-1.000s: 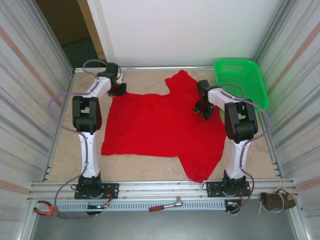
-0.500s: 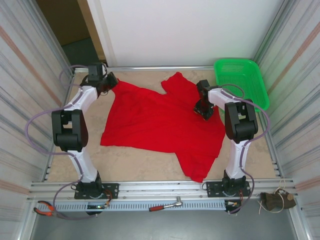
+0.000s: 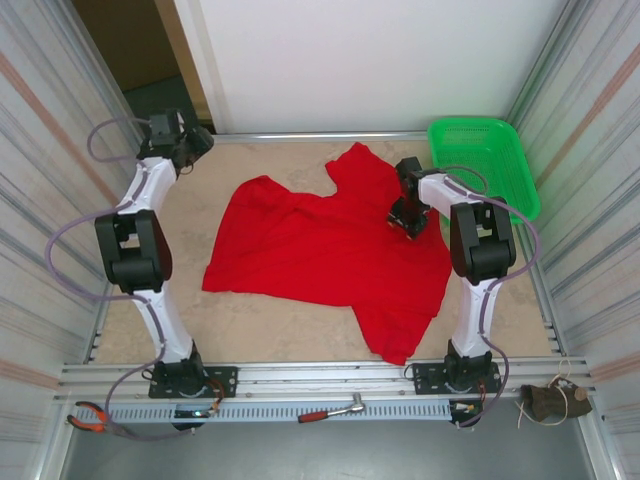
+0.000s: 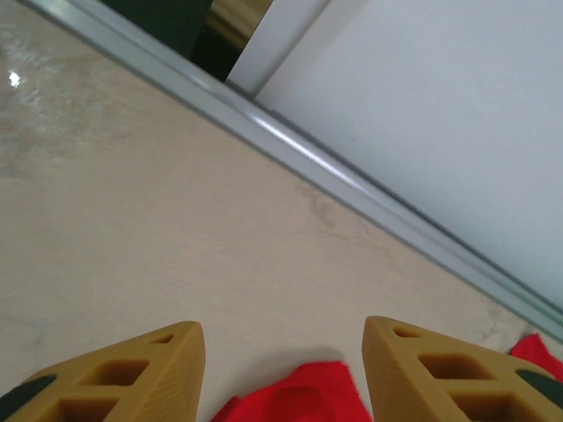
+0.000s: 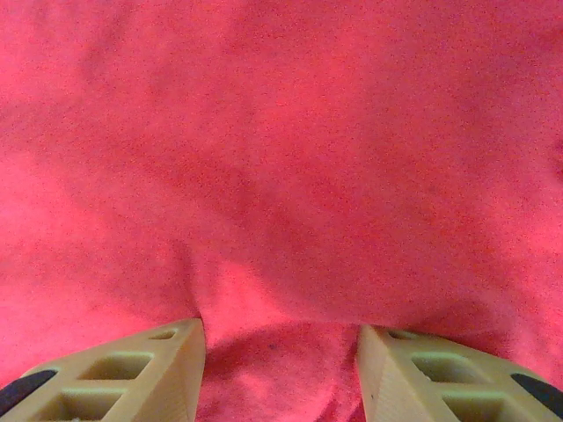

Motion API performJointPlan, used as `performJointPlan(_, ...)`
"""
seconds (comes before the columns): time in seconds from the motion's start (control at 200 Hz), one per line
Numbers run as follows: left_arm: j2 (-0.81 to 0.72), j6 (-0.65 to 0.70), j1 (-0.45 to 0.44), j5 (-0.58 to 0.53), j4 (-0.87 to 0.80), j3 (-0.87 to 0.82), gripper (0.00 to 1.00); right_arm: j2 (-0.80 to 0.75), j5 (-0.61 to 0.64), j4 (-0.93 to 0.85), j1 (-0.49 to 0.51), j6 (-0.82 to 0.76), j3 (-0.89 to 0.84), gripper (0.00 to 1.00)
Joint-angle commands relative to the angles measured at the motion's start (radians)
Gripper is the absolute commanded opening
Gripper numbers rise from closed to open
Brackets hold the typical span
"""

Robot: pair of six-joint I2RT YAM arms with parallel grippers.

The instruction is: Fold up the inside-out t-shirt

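T-shirt [image 3: 320, 245], bright red, short-sleeved: laid out mostly flat on the table [image 3: 150, 300], covering the middle and reaching toward the right edge. One sleeve points to the far edge, the other to the near edge, and the long straight hem faces the left edge. Light wrinkles run across the body, and the corner nearest the far-left corner of the table is slightly rumpled

Tool 1, left gripper [image 3: 200, 148]: over the far-left corner of the table, apart from the t-shirt. In the wrist view the left gripper [image 4: 281, 332] has its tan fingers [image 4: 132, 374] spread wide with nothing held. Bare table lies under them, and a small fold of the red t-shirt [image 4: 299, 400] shows low between them. A metal rail [image 4: 308, 158] runs along the far edge, with a white wall [image 4: 422, 97] behind it

Tool 2, right gripper [image 3: 405, 222]: down on the far-right part of the t-shirt, below the far sleeve. In the wrist view the right gripper [image 5: 280, 332] has its fingers [image 5: 123, 374] spread, tips touching the cloth. A low ridge of red t-shirt [image 5: 281, 158] is gathered between them but not pinched

Basket [image 3: 470, 123], green mesh: far-right corner of the table, just beside the right arm, apart from the t-shirt

Pliers [image 3: 92, 420], orange handles: on the metal strip in front of the near edge, left end

Ratchet [image 3: 332, 410], red handle: same strip, between the two arm bases
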Motion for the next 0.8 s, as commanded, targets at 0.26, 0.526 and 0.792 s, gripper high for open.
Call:
performJointPlan(0.26, -0.357, 0.091, -0.066, 0.153, -0.093, -0.42, 0.58, -0.125, 0.032, -0.061, 0.109, -0.199, 0.126, 0.49)
performJointPlan(0.526, -0.774, -0.146, -0.131, 0.086, -0.008, -0.94, 0.64, -0.362, 0.098, -0.058, 0.199, -0.193, -0.052, 0.51)
performJointPlan(0.792, -1.112, -0.182, -0.163, 0.072, -0.185, -1.129, 0.71, -0.603, 0.206, -0.126, 0.39, -0.141, -0.295, 0.6)
